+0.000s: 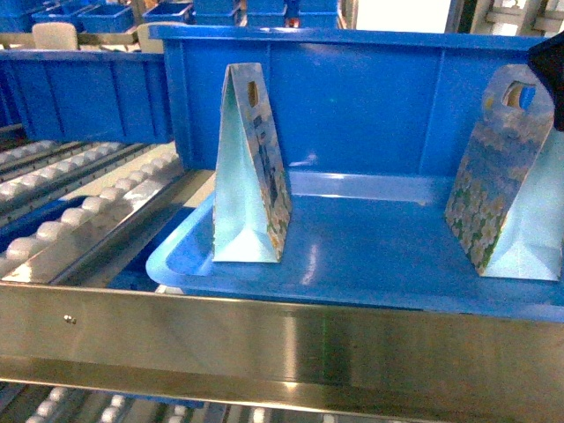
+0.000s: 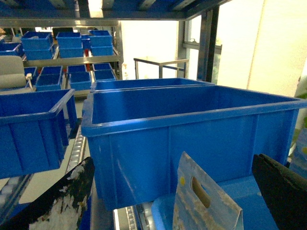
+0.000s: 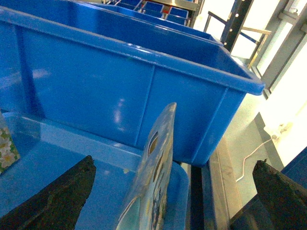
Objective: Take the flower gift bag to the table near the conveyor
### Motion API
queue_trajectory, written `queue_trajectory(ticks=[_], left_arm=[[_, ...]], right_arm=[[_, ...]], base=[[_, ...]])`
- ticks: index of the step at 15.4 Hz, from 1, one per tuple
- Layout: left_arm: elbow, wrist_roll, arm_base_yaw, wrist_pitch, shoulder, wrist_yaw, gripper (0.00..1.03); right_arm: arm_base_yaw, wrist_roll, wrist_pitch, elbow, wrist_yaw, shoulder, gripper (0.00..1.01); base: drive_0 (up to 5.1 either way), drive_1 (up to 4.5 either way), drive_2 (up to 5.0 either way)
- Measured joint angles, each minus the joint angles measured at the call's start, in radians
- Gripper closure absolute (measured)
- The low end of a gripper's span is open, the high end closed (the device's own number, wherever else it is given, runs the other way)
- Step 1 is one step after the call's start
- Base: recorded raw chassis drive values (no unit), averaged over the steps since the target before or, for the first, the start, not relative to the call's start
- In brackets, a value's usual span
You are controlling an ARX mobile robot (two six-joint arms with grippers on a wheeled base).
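I have two gift bags upright in the tray (image 1: 176, 264) on the conveyor (image 1: 79, 216): the left bag (image 1: 251, 167) and the right bag (image 1: 498, 189). The desk isn't in view. Both end effectors are spread open, holding nothing: the left end effector (image 2: 177, 191) is still short of the left bag, the right end effector (image 3: 172, 191) straddles the right bag's top edge. My worry: the bags are thin and light, so an off-centre close could tip one over or pinch only the rim, and the bin (image 1: 352, 88) just behind leaves little room.
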Motion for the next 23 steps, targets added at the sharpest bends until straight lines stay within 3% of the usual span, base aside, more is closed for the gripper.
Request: queue_trajectory(ticks=[4,8,13,14,17,22,23], left_arm=[[0.0,0.0,0.0,0.0,0.0,0.0,0.05],[0.0,0.0,0.0,0.0,0.0,0.0,0.05],[0.0,0.0,0.0,0.0,0.0,0.0,0.05],[0.0,0.0,0.0,0.0,0.0,0.0,0.05],[0.0,0.0,0.0,0.0,0.0,0.0,0.05],[0.0,0.0,0.0,0.0,0.0,0.0,0.05],[0.0,0.0,0.0,0.0,0.0,0.0,0.05]], right_arm=[[0.051,-0.023,0.035,0.057,0.108,0.143,0.03],[0.057,-0.019,0.046,0.074,0.169,0.187,0.03],[0.038,-0.002,0.04,0.075,0.164,0.218,0.03],[0.038,0.002,0.046,0.074,0.164,0.218,0.09],[0.038,0.019,0.042,0.063,0.144,0.217,0.47],[0.04,0.042,0.048,0.032,0.126,0.209,0.99],[0.047,0.046,0.049,0.028,0.124,0.201,0.99]], base=[[0.0,0.0,0.0],[0.0,0.0,0.0],[0.0,0.0,0.0],[0.0,0.0,0.0],[0.0,0.0,0.0],[0.0,0.0,0.0],[0.0,0.0,0.0]])
